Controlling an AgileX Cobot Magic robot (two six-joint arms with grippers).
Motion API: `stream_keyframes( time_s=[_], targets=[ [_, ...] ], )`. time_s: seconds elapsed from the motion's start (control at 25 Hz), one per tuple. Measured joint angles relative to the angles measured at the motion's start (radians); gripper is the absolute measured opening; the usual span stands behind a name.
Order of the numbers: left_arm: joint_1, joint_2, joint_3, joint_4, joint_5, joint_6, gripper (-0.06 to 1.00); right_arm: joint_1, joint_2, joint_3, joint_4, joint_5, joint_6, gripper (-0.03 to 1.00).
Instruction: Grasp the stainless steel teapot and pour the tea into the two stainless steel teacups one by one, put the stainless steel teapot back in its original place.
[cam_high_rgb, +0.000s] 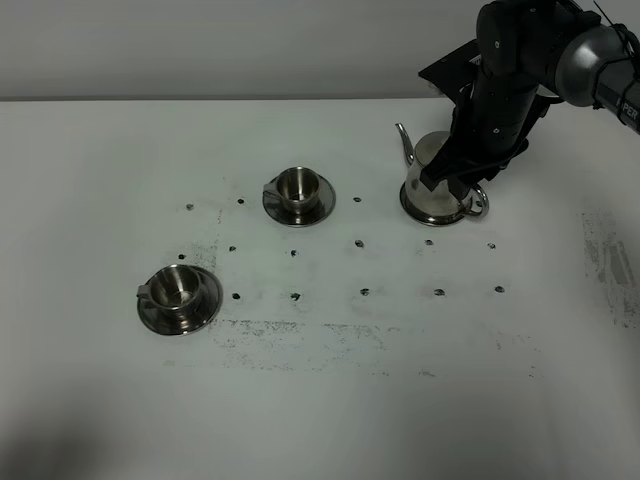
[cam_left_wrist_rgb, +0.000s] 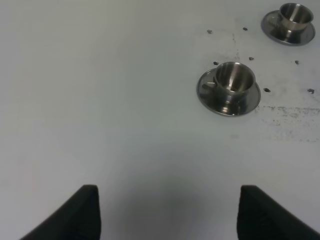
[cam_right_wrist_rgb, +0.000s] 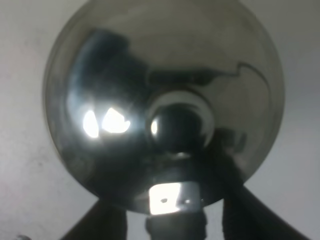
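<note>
The stainless steel teapot (cam_high_rgb: 428, 198) stands upright at the back right of the table, its thin spout pointing left. My right gripper (cam_high_rgb: 452, 186) reaches down over its handle side. In the right wrist view the teapot (cam_right_wrist_rgb: 125, 75) and its knobbed lid fill the frame, and my right gripper (cam_right_wrist_rgb: 175, 220) is open, with a finger on each side of the handle and gaps showing. One teacup (cam_high_rgb: 296, 186) sits on a saucer mid-table and another teacup (cam_high_rgb: 178, 287) at the front left. My left gripper (cam_left_wrist_rgb: 170, 215) is open over bare table, short of the nearer teacup (cam_left_wrist_rgb: 234, 80). The original place is hidden.
Small dark marks dot the white table (cam_high_rgb: 330, 400) in rows between the cups and the teapot. A second teacup (cam_left_wrist_rgb: 295, 14) shows far off in the left wrist view. The right arm (cam_high_rgb: 520, 60) rises behind the teapot.
</note>
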Motion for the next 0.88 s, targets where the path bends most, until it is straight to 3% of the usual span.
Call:
stream_keyframes(
  time_s=[0.32,0.88],
  targets=[
    [0.000,0.000,0.000,0.000,0.000,0.000,0.56,-0.003,0.005,-0.002,0.025,-0.003,-0.091,0.21],
    [0.000,0.000,0.000,0.000,0.000,0.000,0.56,-0.003,0.004,-0.003,0.061,0.002,-0.155,0.21]
  ],
)
